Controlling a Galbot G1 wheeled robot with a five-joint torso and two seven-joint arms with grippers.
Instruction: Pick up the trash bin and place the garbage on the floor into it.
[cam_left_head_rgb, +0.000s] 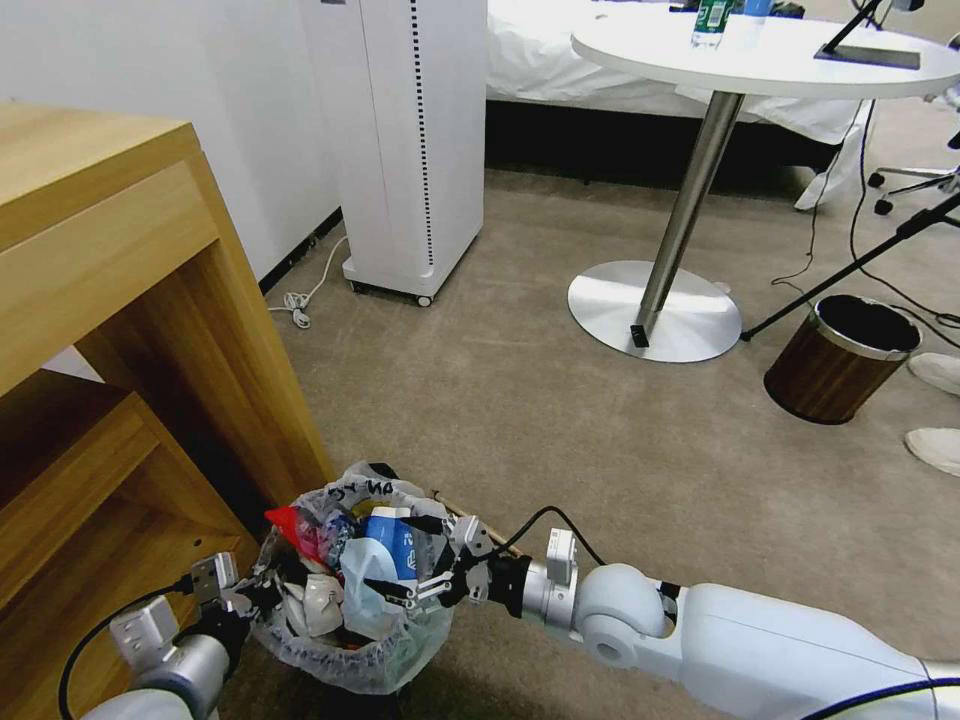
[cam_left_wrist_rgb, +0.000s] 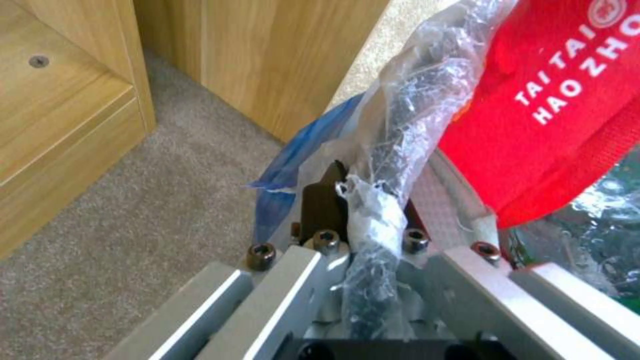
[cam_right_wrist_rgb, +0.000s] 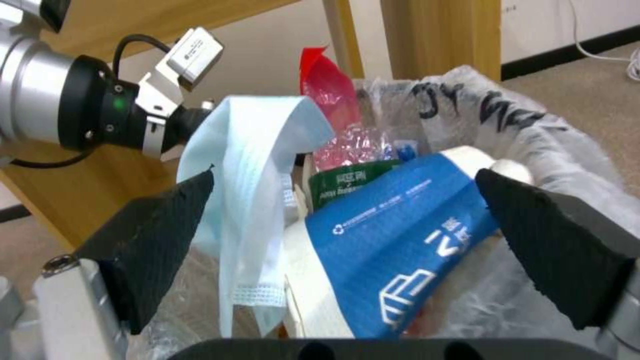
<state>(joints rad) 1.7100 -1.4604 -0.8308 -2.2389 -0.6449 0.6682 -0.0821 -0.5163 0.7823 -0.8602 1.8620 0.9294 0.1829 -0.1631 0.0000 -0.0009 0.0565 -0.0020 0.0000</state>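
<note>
Two claws work at the trash bin (cam_left_head_rgb: 350, 640), which sits low beside the wooden shelf unit (cam_left_head_rgb: 120, 330). Left claw (cam_left_wrist_rgb: 363, 220) is clenched on the bin's bagged rim. Right claw (cam_left_head_rgb: 405, 585) hovers spread wide over the blue mask (cam_right_wrist_rgb: 253, 165) and blue-white carton (cam_right_wrist_rgb: 393, 235) inside. Red plastic bag (cam_left_wrist_rgb: 560, 100) lies against the rim.

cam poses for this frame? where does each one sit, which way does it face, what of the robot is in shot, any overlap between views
Head: on the head, facing forward and down at the floor; both arms show, left gripper clamped on the trash bin rim, right gripper open over it.
Left wrist: looks along its fingers at the bagged rim, a red bag beside it.
Right wrist: looks between its open fingers into the bin at a blue mask and blue-white carton; left arm behind.
Shared: bin, red bag.
</note>
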